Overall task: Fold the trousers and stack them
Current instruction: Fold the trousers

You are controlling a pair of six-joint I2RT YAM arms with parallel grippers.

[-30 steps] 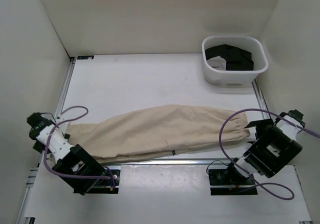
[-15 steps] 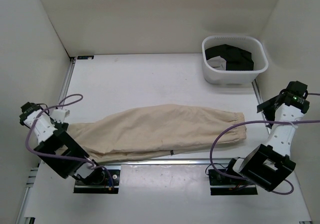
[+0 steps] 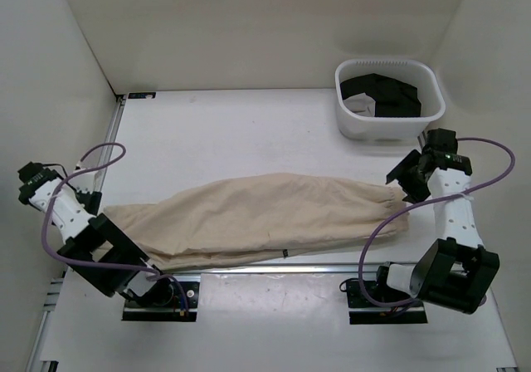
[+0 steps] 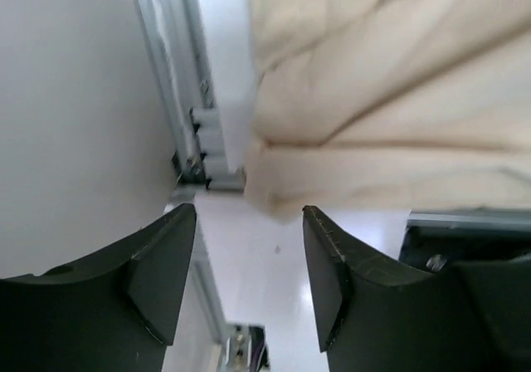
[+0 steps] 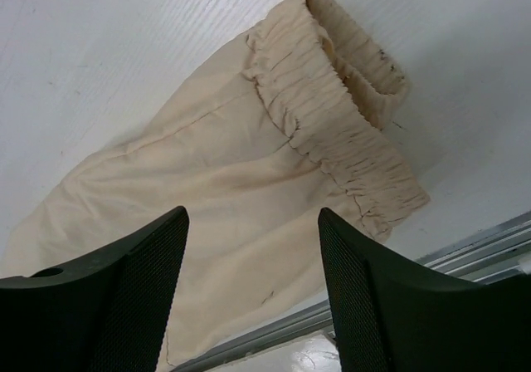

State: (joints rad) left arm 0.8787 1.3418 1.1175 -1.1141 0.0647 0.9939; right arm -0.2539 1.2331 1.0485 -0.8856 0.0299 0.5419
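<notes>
You have soft, even white light from overhead, and the table [image 3: 249, 131] takes it with some glare on its front part. Ahead of your right gripper [image 5: 250, 214] the trousers [image 5: 207, 181] are sharp, with every gather in the cuff crisp and a thin shadow along its rim. Ahead of your left gripper [image 4: 249, 210] the cloth is blurred, and the wall [image 4: 75, 98] beside it is washed out. Both sets of fingers [image 4: 158, 281], close to the lens, look dark.
</notes>
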